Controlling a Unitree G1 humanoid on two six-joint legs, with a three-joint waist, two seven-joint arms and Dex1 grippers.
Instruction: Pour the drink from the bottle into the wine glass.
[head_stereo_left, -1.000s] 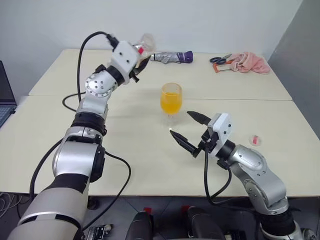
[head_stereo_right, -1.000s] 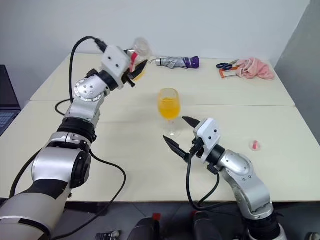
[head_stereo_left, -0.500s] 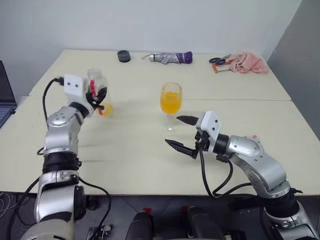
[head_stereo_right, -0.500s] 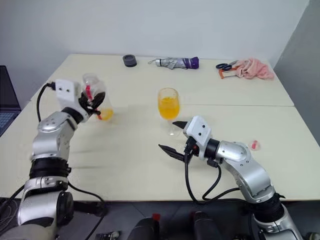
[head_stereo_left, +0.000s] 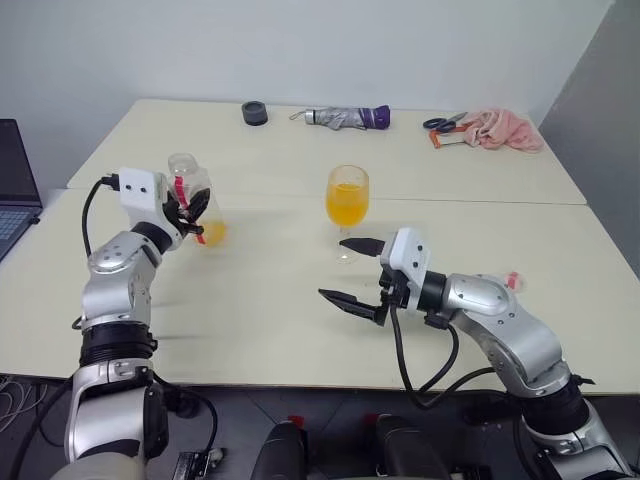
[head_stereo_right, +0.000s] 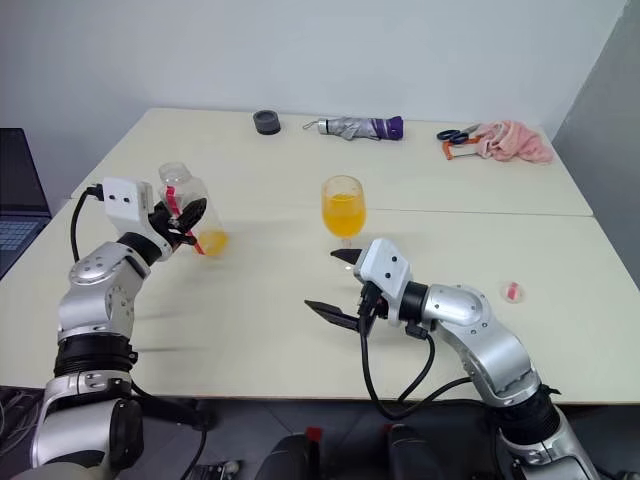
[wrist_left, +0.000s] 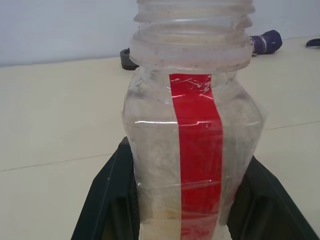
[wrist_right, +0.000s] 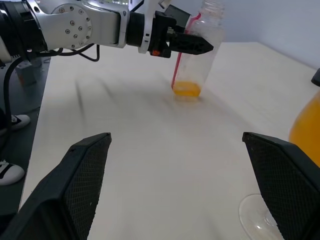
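At nine o'clock on the desk (head_stereo_left: 300, 300), our left hand (head_stereo_left: 190, 212) grips the bottle (head_stereo_left: 192, 200); our right hand (head_stereo_left: 347, 272) gapes wide by the glass (head_stereo_left: 346, 203).

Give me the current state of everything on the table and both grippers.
bottle: upright, uncapped, nearly empty, a little drink at the bottom.
wine glass: upright, bowl over half full of orange drink.
left gripper: shut on the bottle.
right gripper: open, empty, beside the glass.
umbrella: folded, lying flat.
scissors: closed.

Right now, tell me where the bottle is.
The bottle stands upright on the left side of the table, clamped in the left gripper, well to the left of the wine glass.
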